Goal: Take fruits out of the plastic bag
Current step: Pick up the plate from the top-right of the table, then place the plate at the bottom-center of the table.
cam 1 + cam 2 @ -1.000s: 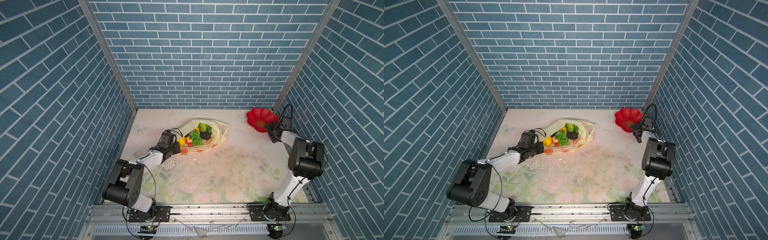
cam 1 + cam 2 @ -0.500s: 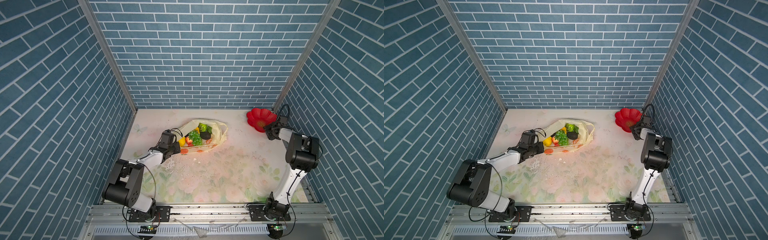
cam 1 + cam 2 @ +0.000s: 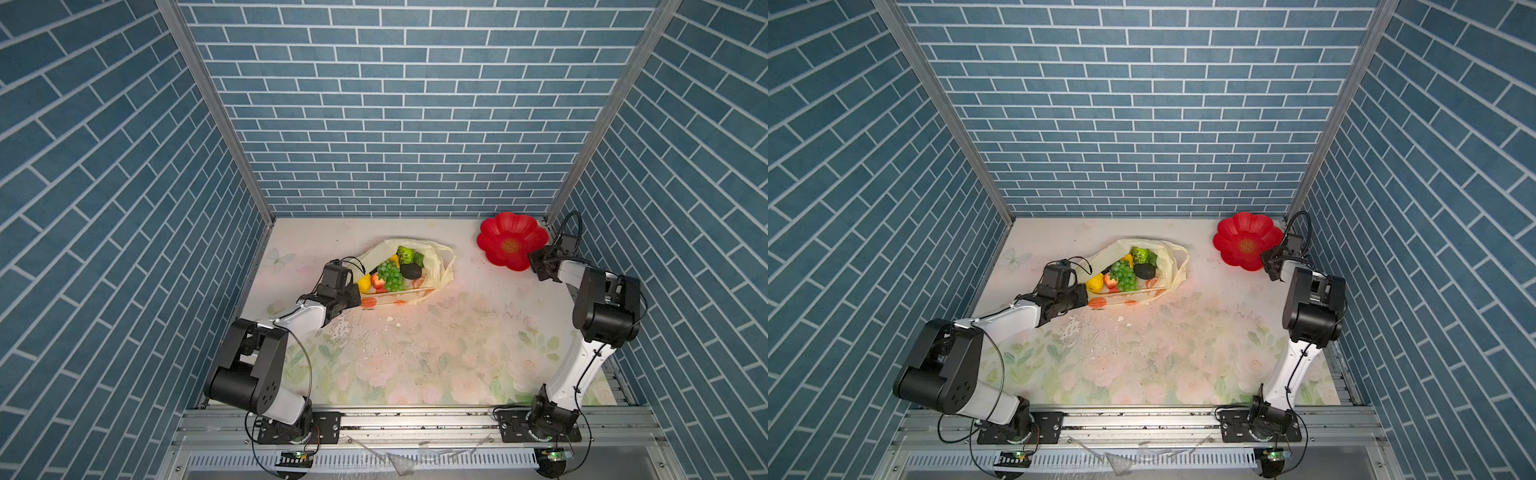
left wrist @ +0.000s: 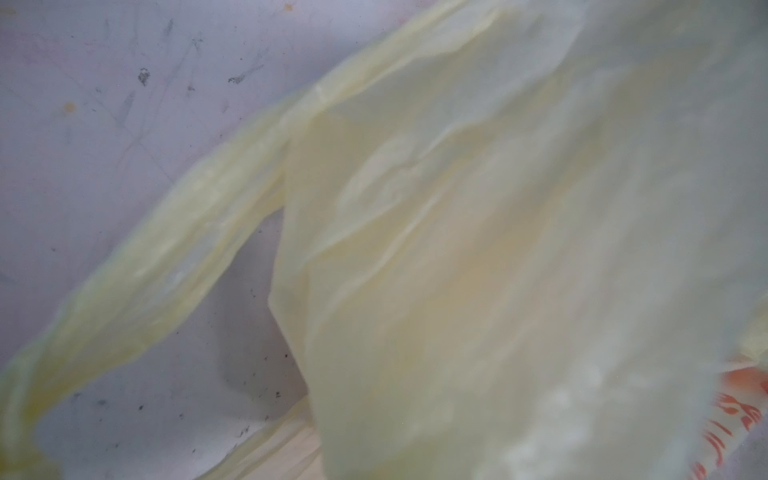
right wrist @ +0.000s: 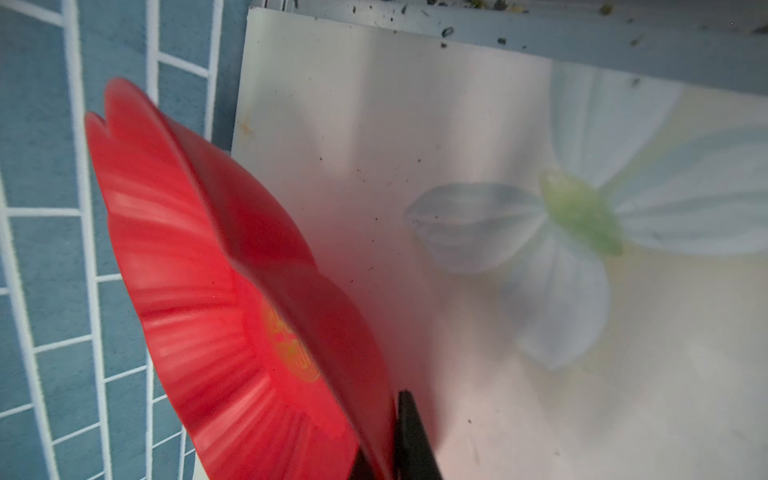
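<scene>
Right claw [image 3: 533, 263] has clamped the plate [image 3: 505, 235] (left claw [image 3: 356, 296] pinches plastic bag [image 3: 441, 268] corner).

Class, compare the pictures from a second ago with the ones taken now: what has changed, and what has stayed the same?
The right gripper moved in and closed on the rim of the red flower-shaped plate, which now looks tipped up and slightly shifted. The left gripper stays shut on the edge of the plastic bag. The bag and the fruits inside it have not moved.
</scene>
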